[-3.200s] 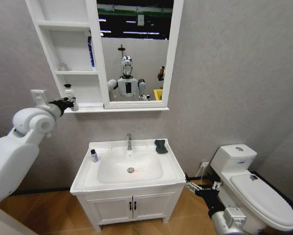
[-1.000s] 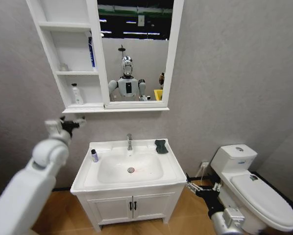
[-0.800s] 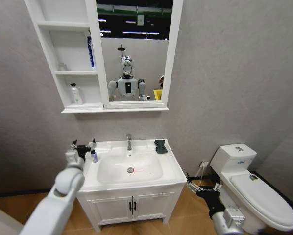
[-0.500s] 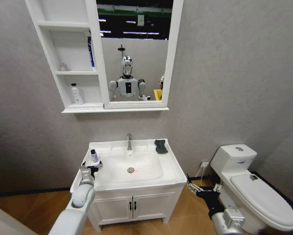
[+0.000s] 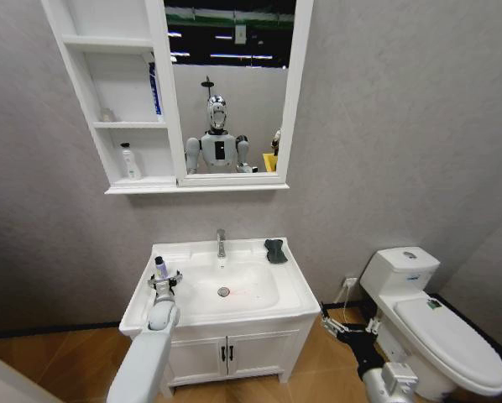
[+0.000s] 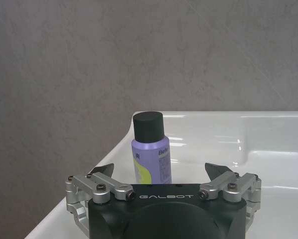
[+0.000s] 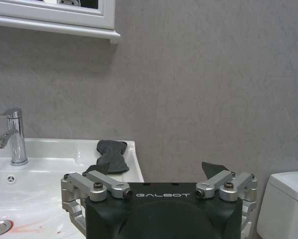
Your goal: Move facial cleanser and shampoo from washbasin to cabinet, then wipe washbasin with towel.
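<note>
While the left tool [image 5: 162, 280] sits spread wide around the little purple bottle [image 6: 150, 149] on the washbasin [image 5: 295, 290] rim at nine o'clock, the dark towel [image 5: 274, 249] lies at one o'clock. A white bottle [image 5: 130, 161] stands in the cabinet [image 5: 83, 101]. By the toilet [image 5: 440, 327], the right tool [image 7: 159, 174] hangs low, spread wide.

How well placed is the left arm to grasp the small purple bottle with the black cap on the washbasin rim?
Probably yes. The left tool is open, and the small purple black-capped bottle stands upright just ahead, centred between its fingers, with nothing between them on the white ceramic washbasin.
</note>
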Tool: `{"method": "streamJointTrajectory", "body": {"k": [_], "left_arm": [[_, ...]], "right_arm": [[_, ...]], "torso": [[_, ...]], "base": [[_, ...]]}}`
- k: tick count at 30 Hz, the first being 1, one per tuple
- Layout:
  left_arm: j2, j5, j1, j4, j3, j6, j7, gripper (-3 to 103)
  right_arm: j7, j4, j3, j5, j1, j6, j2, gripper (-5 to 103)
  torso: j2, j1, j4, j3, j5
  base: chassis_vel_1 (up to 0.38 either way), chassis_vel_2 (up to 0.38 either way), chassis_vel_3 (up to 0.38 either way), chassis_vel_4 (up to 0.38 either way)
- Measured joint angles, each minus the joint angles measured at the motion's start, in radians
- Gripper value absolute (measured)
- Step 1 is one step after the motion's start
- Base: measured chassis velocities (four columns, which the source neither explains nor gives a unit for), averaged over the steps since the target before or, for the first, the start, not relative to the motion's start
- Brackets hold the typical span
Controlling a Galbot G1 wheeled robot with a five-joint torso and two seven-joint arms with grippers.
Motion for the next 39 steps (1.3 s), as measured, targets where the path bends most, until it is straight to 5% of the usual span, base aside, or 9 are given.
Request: {"method": "streamJointTrajectory", "body": {"k": [10, 27, 33, 38, 39], "left_arm": [[-0.006, -0.025, -0.057, 0.111, 0.002, -0.091, 0.008, 103], [-0.012, -0.025, -0.107, 0.197, 0.006, -0.137, 0.004, 45], [0.021, -0.035, 0.001, -0.051, 0.0, -0.016, -0.037, 43], [0.116, -0.088, 0.12, -0.448, -0.011, 0.131, -0.04, 43], [0.116, -0.088, 0.12, -0.448, -0.011, 0.131, -0.04, 43]], "right_arm": [[0.0, -0.016, -0.001, -0.002, 0.006, 0.009, 0.004, 100], [0.0, -0.026, 0.003, -0.002, 0.007, 0.014, 0.006, 100], [0.002, -0.031, -0.002, -0.003, 0.011, 0.014, 0.009, 100], [0.002, -0.037, -0.007, -0.005, 0.016, 0.014, 0.01, 100], [0.002, -0.037, -0.007, -0.005, 0.016, 0.014, 0.01, 100]], "torso": [[0.0, 0.0, 0.0, 0.0, -0.0001], [0.0, 0.0, -0.0002, 0.0, -0.0001], [0.0, 0.0, 0.0, 0.0, -0.0001], [0.0, -0.001, -0.0001, 0.0, 0.0002], [0.0, -0.001, -0.0001, 0.0, 0.0002]], "base": [[0.0, 0.0, 0.0, 0.0], [0.0, 0.0, 0.0, 0.0], [0.0, 0.0, 0.0, 0.0], [0.0, 0.0, 0.0, 0.0], [0.0, 0.0, 0.0, 0.0]]}}
